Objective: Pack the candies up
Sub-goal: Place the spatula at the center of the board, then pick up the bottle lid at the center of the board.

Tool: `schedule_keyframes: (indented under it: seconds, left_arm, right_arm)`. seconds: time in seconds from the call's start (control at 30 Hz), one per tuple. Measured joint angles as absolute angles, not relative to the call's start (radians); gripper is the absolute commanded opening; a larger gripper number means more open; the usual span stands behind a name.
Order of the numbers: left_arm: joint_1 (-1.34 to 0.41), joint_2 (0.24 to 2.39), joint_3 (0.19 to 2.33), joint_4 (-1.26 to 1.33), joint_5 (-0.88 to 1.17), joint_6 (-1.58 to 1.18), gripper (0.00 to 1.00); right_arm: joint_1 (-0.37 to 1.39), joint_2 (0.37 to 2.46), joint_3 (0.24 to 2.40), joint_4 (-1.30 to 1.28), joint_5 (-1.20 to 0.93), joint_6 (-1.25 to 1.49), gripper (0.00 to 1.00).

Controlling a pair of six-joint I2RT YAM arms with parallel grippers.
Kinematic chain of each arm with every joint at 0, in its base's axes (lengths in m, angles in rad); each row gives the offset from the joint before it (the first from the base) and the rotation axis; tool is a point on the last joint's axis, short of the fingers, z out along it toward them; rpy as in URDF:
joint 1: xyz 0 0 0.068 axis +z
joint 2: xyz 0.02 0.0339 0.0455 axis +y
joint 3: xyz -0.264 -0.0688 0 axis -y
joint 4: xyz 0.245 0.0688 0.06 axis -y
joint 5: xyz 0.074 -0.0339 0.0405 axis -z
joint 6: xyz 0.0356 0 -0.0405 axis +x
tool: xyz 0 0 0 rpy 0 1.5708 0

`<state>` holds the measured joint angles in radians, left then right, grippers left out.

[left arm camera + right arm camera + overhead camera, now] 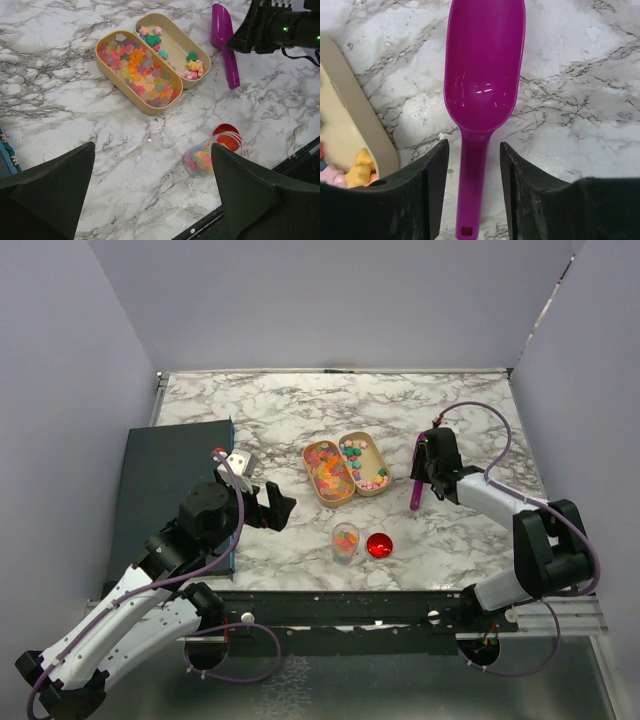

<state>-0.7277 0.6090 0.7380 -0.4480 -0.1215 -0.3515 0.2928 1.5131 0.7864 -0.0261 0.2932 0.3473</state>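
I saw the candies (137, 70) heaped in two tan trays (100, 55), some in the clear cup (189, 159). They looked tiny, light and apt to roll, so best scooped. My right end effector (473, 155) stood spread astride the purple scoop (482, 75) handle without touching it, and the left end effector (152, 150) was wide apart.

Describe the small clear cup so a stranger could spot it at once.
On the marble table, look toward the near edge, in front of the two tan oval trays. The clear cup sits holding mixed-colour candies, beside a red lid; it is the only see-through container.
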Motion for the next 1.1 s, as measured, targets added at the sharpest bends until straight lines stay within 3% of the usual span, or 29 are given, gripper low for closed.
schedule_keyframes:
  seconds: [0.3,0.57,0.73,0.93,1.1]
  left_arm:
    - [-0.728,0.608,0.738,-0.448,-0.121,-0.351,0.99]
    - [-0.728,0.599,0.738,-0.448,-0.121,-0.351,0.99]
    - [-0.728,0.59,0.738,-0.448,-0.121,-0.351,0.99]
    - [-0.728,0.586,0.738,-0.447,-0.12,-0.351,0.99]
    - [-0.728,0.584,0.738,-0.447,-0.118,-0.351,0.99]
  right_arm:
    - [0.292,1.311,0.825,-0.176,0.217,0.346,0.63]
    - [0.293,1.219,0.87,-0.339,0.071,0.336,0.67]
    - [0.331,1.122,0.842,-0.428,0.041,0.379,0.64]
    - [0.513,1.105,0.774,-0.51,0.07,0.501,0.58]
    - [0.672,1.15,0.736,-0.571,0.124,0.616,0.47]
